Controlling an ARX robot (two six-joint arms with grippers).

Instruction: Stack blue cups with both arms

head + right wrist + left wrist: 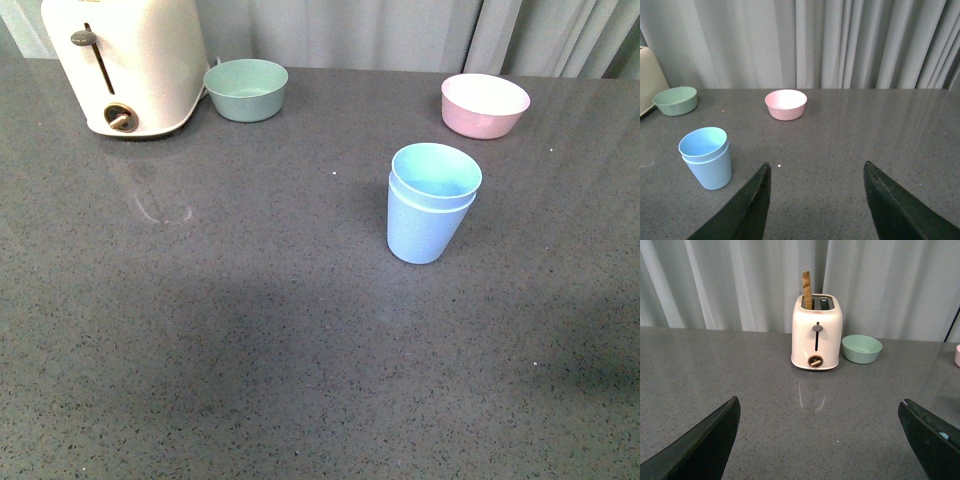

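On the grey table (200, 330), blue cups (430, 203) stand nested, unlabelled; both tools (817, 440) (815, 200) released.

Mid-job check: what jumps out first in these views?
The blue cups stand nested, one inside the other, upright right of the table's centre. Behind them sit a pink bowl and a green bowl, the latter beside a cream toaster with toast sticking up. The left gripper and the right gripper hang open and empty.
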